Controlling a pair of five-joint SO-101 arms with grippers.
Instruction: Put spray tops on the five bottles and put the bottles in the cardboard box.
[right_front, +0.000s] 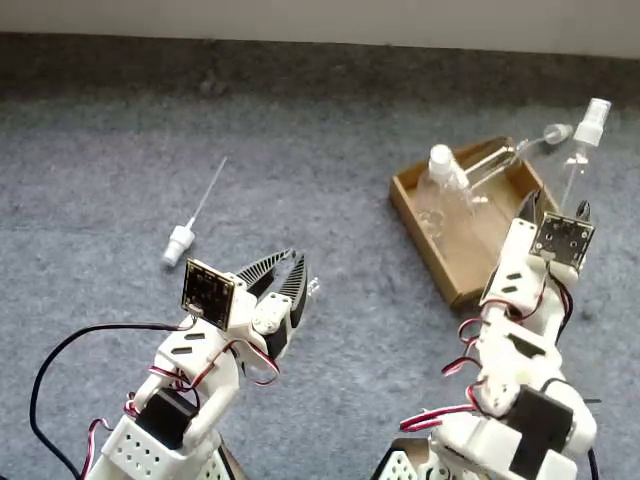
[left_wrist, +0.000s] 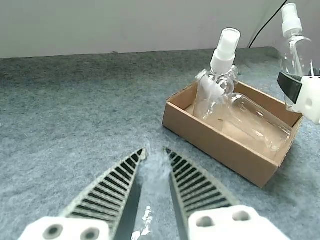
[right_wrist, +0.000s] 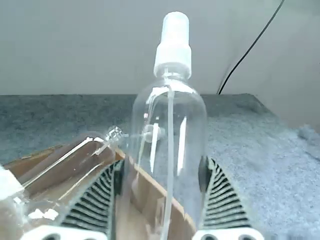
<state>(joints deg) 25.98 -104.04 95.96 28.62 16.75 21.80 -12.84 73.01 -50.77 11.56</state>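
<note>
At the rim of the cardboard box (left_wrist: 215, 137): right gripper (right_wrist: 161, 169) pinching an upright clear bottle (right_wrist: 170, 115) with its spray top on.
Inside the box: one capped bottle (left_wrist: 220, 75) standing, another bottle (left_wrist: 255, 120) lying.
Left gripper (left_wrist: 155, 151): fingers slightly apart, low over the grey carpet (right_front: 300, 150).
Loose spray top (right_front: 180, 243): lying on the carpet, well apart from the box.

the table (right_front: 320, 130) is covered in mottled grey carpet. the cardboard box (left_wrist: 215, 145) is plain tan-brown. the bottle (right_wrist: 170, 135) in the right gripper (right_wrist: 161, 170) is clear and colourless, its spray top (right_wrist: 173, 45) white. the loose spray top (right_front: 180, 243) is white too. the right gripper and left gripper (left_wrist: 155, 152) have black ribbed fingers on white bodies. red wires (right_front: 437, 414) loop along the white arms.
</note>
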